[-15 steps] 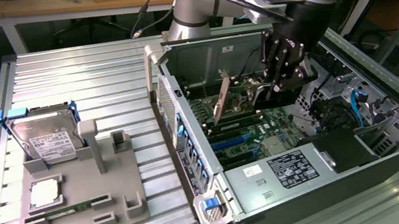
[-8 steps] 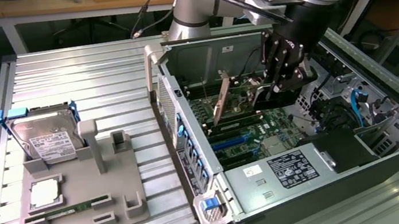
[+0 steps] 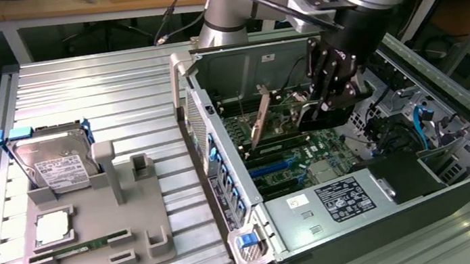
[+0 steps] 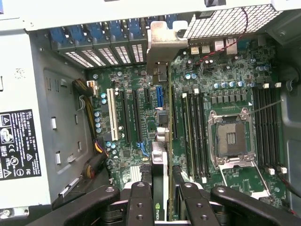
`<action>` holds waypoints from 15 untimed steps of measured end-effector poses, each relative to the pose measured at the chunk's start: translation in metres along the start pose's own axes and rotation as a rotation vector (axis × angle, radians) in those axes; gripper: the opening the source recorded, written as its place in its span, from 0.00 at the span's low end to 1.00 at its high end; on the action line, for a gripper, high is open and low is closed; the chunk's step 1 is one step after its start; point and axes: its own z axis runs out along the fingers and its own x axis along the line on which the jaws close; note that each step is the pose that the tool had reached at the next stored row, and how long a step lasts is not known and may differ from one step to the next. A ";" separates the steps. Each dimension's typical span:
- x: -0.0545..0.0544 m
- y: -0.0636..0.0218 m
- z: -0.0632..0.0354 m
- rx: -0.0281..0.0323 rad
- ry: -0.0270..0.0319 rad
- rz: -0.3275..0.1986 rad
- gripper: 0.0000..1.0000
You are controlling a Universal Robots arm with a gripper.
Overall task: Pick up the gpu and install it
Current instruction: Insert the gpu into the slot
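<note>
The gpu (image 3: pixel 263 120) stands on edge inside the open computer case (image 3: pixel 455 144), its silvery end bracket toward the case's rear wall. In the wrist view the gpu (image 4: pixel 160 155) runs edge-on from between my black fingers (image 4: pixel 141 202) up to its bracket (image 4: pixel 162 44), just over the motherboard (image 4: pixel 127 141) beside a blue slot (image 4: pixel 158 96). My gripper (image 3: pixel 321 108) reaches down into the case from above and is shut on the card's near end; the gripper (image 4: pixel 163 190) clamps it from both sides. Whether the card's lower edge sits in a slot is hidden.
On the exterior view's left, a grey fixture (image 3: pixel 130 234) holds a hard drive (image 3: pixel 55 162), a processor chip (image 3: pixel 52 228) and a green memory stick (image 3: pixel 73 251). Inside the case are the power supply (image 3: pixel 335 200), an empty processor socket (image 4: pixel 231 137), memory slots (image 4: pixel 265 127) and cable bundles (image 4: pixel 91 122).
</note>
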 end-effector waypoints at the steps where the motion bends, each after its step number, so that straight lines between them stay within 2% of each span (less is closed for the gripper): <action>1: 0.000 0.0000 0.0003 0.0000 0.0001 0.000 0.27; 15: 0.000 -0.0001 0.0037 0.0000 0.0000 0.000 0.27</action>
